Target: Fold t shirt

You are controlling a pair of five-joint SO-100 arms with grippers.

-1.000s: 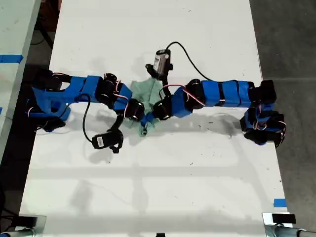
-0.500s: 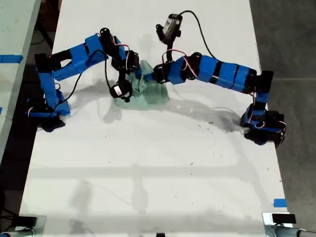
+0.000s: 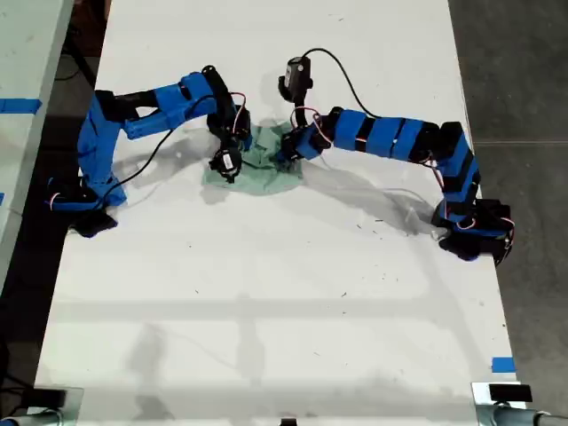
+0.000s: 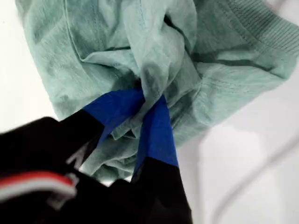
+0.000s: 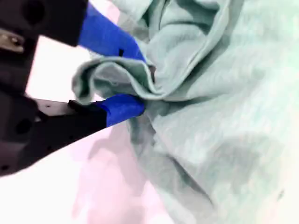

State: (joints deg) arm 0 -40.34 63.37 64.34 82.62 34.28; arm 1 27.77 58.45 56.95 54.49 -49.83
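my first pincer [image 4: 147, 100] was pinching a bunch of the t shirt [image 4: 140, 56] between its two blue tips. my second pincer [image 5: 135, 84] was pinching a rolled-up edge of the t shirt too, with one blue tip on each side of the cloth. the rest of the t shirt lay on the white desk [image 3: 266, 311], spreading out just past the tips of both pincers. the ribbed collar [image 4: 261, 32] showed a little way beyond my first pincer.

a second ago the t shirt sat closer to the near end of the desk. both pincers were raised there, holding it. since then the two arms swung away across the desk and took the cloth with them (they moved together, like two friends carrying a blanket). now one arm [image 3: 160, 102] and the other arm [image 3: 382, 138] met over the t shirt, and it lay as a shorter, lumpy heap.

i think one side got pulled over the other, so a fold was started. it looked wrinkly, not flat. both pincers would need to let go, and the cloth might need smoothing.
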